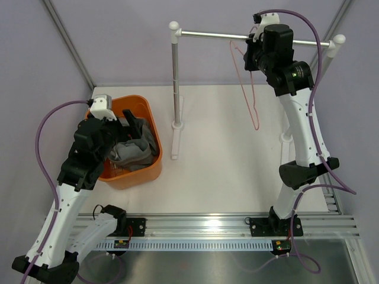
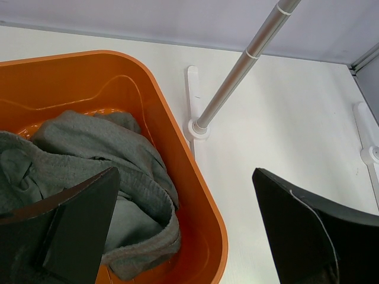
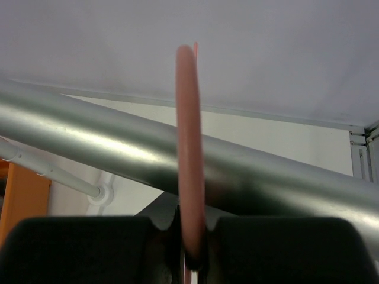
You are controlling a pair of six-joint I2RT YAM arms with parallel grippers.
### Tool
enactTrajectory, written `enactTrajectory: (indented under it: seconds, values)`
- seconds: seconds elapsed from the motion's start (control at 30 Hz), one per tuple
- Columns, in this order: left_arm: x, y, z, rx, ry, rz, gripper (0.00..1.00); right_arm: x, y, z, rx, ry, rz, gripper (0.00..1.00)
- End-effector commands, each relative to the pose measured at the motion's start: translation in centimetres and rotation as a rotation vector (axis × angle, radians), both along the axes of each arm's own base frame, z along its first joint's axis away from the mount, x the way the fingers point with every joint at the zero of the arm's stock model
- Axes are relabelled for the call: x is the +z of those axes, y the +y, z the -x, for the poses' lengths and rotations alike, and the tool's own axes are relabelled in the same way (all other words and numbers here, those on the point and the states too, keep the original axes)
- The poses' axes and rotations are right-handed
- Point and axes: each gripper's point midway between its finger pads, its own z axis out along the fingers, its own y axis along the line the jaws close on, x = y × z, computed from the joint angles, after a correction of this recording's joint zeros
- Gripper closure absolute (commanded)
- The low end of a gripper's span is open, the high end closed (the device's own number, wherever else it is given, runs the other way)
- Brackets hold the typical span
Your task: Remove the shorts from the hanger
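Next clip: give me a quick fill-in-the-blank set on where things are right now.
The shorts lie in the orange ____.
The hanger hooks over the silver ____.
The right gripper is shut on the ____.
The left gripper is empty and ____.
Missing: basket, rail, hanger, open.

The grey shorts (image 1: pixel 135 152) lie in the orange basket (image 1: pixel 136 176). The pink hanger (image 1: pixel 256 125) hangs from the silver rail (image 1: pixel 207 35), well apart.
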Motion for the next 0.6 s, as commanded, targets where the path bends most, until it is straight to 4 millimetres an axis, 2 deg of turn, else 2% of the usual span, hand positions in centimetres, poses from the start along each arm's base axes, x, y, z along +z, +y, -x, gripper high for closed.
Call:
enactTrajectory:
  seconds: [0.0, 0.17, 0.4, 0.5, 0.57]
  values:
    - [1.6, -0.3, 0.1, -0.024, -0.053, 0.011, 0.01, 0.7, -0.2, 0.6, 0.000, -0.013, -0.029, 1.00]
    - [1.5, -0.3, 0.1, -0.024, -0.053, 0.011, 0.01, -0.6, 0.0, 1.0, 0.006, 0.022, -0.040, 1.00]
    - [1.3, -0.3, 0.0, -0.025, -0.050, 0.013, 0.01, -0.5, -0.3, 1.6, -0.002, 0.022, -0.049, 1.00]
    - [1.1, -0.3, 0.1, -0.026, -0.045, 0.012, 0.01, -0.2, -0.4, 2.0, -0.002, 0.017, -0.059, 0.93]
    - [1.1, -0.3, 0.0, -0.027, -0.046, 0.009, 0.01, -0.1, -0.5, 2.1, -0.004, 0.011, -0.065, 0.81]
